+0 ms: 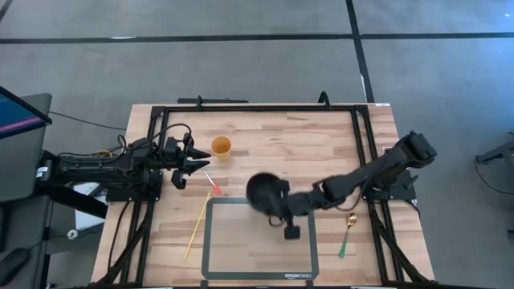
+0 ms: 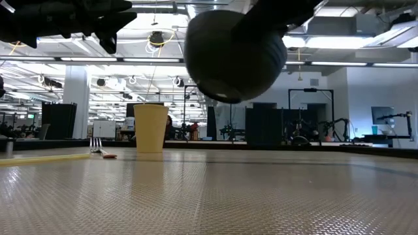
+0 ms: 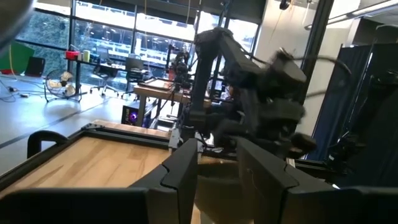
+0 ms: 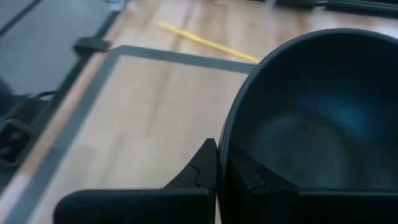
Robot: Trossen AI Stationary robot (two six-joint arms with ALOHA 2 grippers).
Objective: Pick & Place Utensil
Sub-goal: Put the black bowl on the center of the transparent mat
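The dark bowl [image 1: 265,193] hung clear of the table [image 1: 321,152], over the upper edge of the grey-bordered mat [image 1: 259,273], with the right gripper [image 4: 217,163] clamped on its rim. By that, the pick looked done and the placing still ahead. The utensils lay untouched: a gold spoon with a green handle [image 1: 347,234] beside the mat, a red-handled fork [image 1: 213,183] and a yellow stick [image 1: 197,226] near the yellow cup [image 1: 221,147]. The left gripper [image 1: 193,156] waited near the cup, fingers apart and empty.
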